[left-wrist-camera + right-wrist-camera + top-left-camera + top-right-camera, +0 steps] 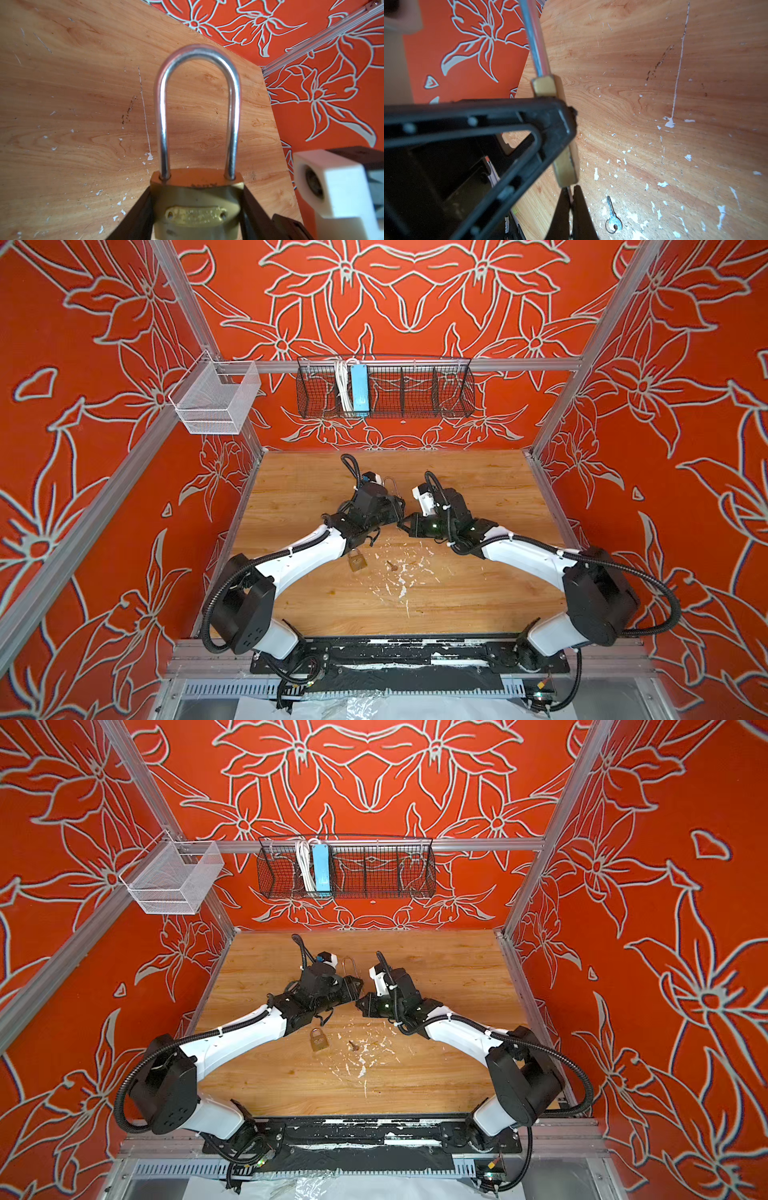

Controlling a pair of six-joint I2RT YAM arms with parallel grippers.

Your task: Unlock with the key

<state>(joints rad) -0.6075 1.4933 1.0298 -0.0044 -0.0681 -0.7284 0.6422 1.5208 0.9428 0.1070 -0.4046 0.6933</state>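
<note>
A brass padlock (197, 216) with a long steel shackle (197, 54) sits between the fingers of my left gripper (197, 193), held above the table. In both top views only the shackle (390, 485) (348, 967) shows beside that gripper (397, 506). My right gripper (572, 191) is shut right under the padlock's bottom face (566, 166), with a thin key blade (571, 197) pinched between its fingers and pointing into the lock. The key's bow is hidden. The two grippers meet mid-table (403, 524) (359, 1004).
A second, smaller padlock (356, 561) (318, 1040) and a loose key on a ring (612, 216) (391, 565) lie on the wooden table (457, 593) among white paint flecks. A black wire basket (386, 389) hangs on the back rail and a white mesh basket (216, 398) on the left side rail.
</note>
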